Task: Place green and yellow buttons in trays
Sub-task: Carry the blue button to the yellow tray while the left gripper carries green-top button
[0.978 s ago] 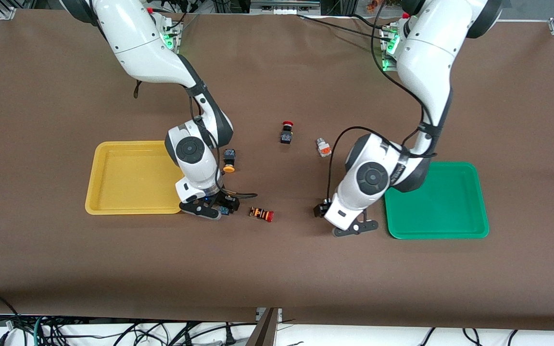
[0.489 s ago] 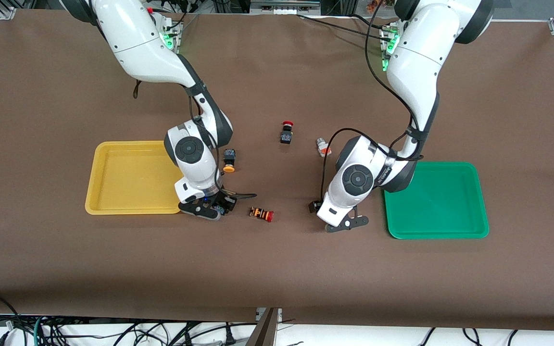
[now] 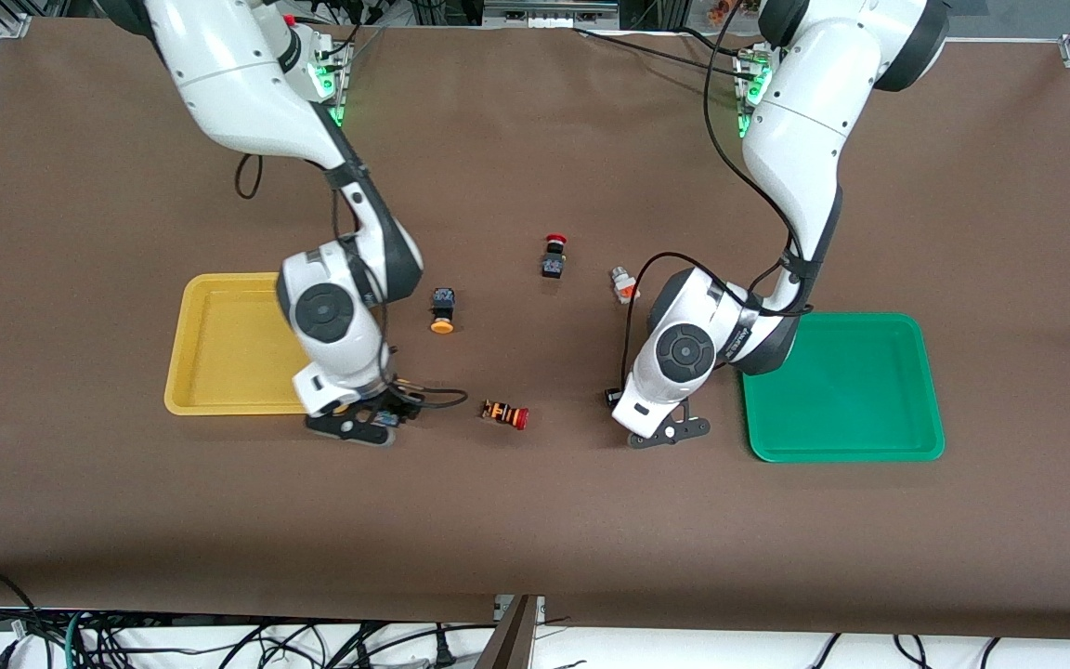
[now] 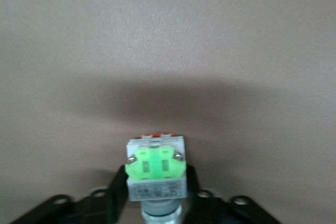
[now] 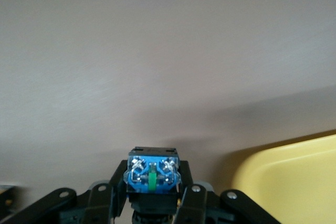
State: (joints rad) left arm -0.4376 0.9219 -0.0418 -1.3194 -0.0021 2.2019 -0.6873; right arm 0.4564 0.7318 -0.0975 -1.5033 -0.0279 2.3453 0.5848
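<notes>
Now both tools grip buttons.

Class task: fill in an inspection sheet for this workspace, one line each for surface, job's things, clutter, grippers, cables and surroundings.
Surface: brown table cover, flat.
Job's things: yellow tray and green tray, nothing in them; yellow-capped button and orange-faced white button lie loose.
Clutter: red-capped black button; striped red-capped button.
Grippers: right gripper shut on black-bodied button beside the yellow tray; left gripper shut on green-faced white button.
Cables: black leads along both arms.
Surroundings: cable tangle below the table edge.
</notes>
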